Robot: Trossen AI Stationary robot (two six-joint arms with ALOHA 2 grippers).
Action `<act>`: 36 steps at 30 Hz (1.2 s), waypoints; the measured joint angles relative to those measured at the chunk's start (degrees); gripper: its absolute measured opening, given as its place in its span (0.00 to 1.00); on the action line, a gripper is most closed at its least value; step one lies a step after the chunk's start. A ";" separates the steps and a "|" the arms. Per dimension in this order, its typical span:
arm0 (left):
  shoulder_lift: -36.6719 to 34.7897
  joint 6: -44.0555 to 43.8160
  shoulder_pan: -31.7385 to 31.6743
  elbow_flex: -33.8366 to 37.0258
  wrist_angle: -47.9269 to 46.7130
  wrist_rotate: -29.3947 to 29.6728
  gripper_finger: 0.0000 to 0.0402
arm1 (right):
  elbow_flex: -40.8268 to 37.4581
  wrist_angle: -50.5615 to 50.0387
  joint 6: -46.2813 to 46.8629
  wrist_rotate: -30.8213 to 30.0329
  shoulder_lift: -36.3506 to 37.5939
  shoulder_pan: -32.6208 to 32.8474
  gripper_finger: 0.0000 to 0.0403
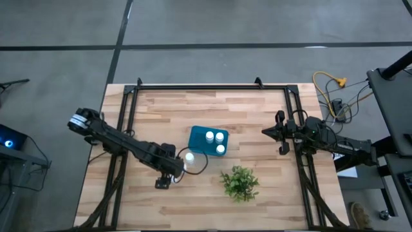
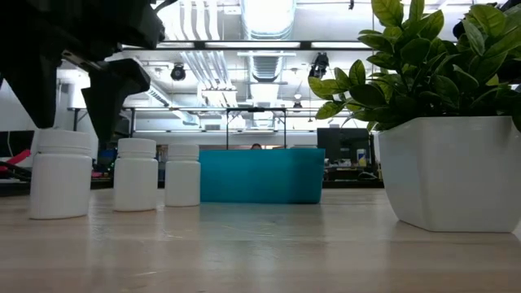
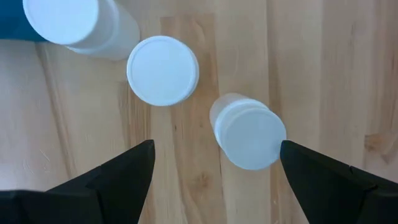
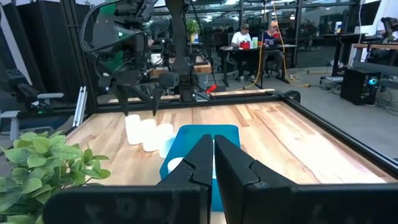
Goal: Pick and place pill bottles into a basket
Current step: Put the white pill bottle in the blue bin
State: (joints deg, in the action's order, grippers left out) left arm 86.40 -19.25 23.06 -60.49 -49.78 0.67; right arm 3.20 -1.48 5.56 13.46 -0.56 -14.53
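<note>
The high view looks straight down from well above, taking in the whole surface (image 1: 193, 193), both arms and the floor around.

The low view sits at surface level, close behind the plant (image 2: 444, 114), and faces level across the wood to the basket (image 2: 260, 175), three bottles (image 2: 137, 174) and the room beyond.

The left wrist view points straight down, very near, at those same three bottles.

The right wrist view looks level from the surface's right edge across it, over its own pincer (image 4: 213, 163), and shares the basket, bottles, plant and left arm with the high view.
</note>
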 joint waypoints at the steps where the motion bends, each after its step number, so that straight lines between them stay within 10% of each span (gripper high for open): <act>1: 0.11 -0.12 0.09 0.00 0.13 0.11 0.82 | 0.00 0.00 0.00 0.02 0.00 0.01 0.02; 36: -0.27 -2.02 4.40 0.00 6.12 0.33 0.82 | 0.00 0.00 0.00 0.02 -0.02 0.01 0.02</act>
State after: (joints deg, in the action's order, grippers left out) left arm 86.13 -21.27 27.46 -60.49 -43.66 1.00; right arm 3.20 -1.48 5.56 13.47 -0.58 -14.52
